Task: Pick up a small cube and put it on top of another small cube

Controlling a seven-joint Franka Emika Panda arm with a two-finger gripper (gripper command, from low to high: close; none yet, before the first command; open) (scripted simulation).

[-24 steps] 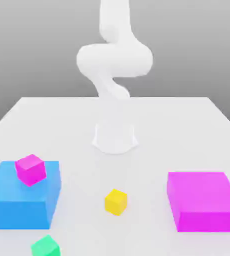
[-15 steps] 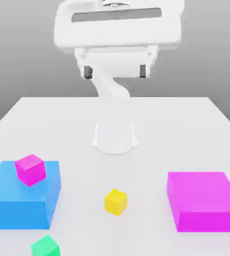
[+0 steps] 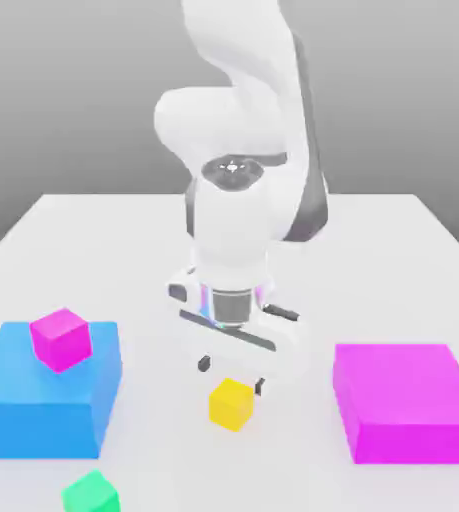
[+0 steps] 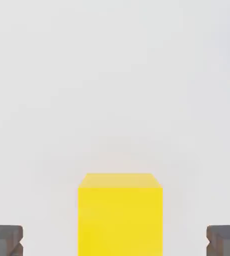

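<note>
The small golden-yellow cube (image 3: 231,403) sits on the white worktop (image 3: 393,260), near the middle of its front edge, between the big blue block (image 3: 48,400) and the big magenta block (image 3: 405,402). The gripper (image 3: 232,374) hangs just above it, fingers (image 4: 4,239) spread wide. In the hand view the cube lies between the two fingers, touching neither.

White table (image 3: 393,260), yellow cube (image 3: 231,404), blue block (image 3: 43,400), magenta block (image 3: 408,402)
</note>
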